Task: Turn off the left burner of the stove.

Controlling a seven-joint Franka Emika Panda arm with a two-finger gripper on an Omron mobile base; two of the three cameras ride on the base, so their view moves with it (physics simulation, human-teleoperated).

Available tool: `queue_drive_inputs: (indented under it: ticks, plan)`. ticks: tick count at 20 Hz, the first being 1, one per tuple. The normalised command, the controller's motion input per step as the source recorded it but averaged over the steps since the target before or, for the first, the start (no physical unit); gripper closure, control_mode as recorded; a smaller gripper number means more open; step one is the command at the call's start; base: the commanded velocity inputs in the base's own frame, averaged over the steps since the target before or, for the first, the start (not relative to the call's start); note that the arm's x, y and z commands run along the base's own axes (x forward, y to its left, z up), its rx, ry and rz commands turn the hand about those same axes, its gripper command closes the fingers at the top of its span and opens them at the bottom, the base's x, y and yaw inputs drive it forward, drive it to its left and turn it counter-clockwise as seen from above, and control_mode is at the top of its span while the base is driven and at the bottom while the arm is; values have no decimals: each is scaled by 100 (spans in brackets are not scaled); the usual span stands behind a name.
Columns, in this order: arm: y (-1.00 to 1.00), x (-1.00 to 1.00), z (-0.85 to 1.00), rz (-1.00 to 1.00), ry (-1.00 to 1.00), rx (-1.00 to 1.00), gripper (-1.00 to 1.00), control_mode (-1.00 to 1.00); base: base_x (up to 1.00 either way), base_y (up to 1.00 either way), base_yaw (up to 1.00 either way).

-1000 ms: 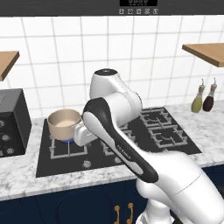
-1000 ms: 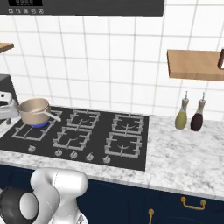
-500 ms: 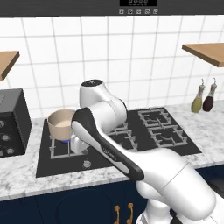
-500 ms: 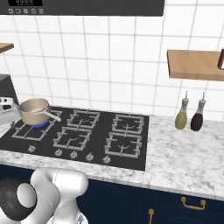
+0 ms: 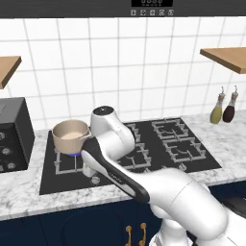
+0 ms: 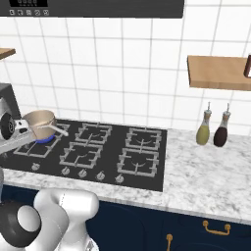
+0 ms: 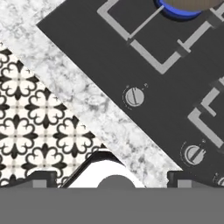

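While the arm has swung left and low, its fingers (image 7: 109, 180) spread wide, the left burner (image 5: 72, 154) at nine o'clock on the stove (image 6: 147, 164) glows blue, its knob (image 7: 134, 96) untouched ahead.

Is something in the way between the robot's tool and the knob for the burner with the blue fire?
Nothing visible blocks it. In the hand view, only bare white marble countertop and black stove glass lie between the tool's tips and the nearest knob, below the left burner.
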Motion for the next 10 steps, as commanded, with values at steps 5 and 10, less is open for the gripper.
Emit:
queue_drive_inputs:
  ticks: [5, 10]
  plan:
    - [2, 46, -45, 5, 0, 0, -100, -100, 0, 0, 0]
    - [1, 11, -51, 1, 0, 0, -100, -100, 0, 0, 0]
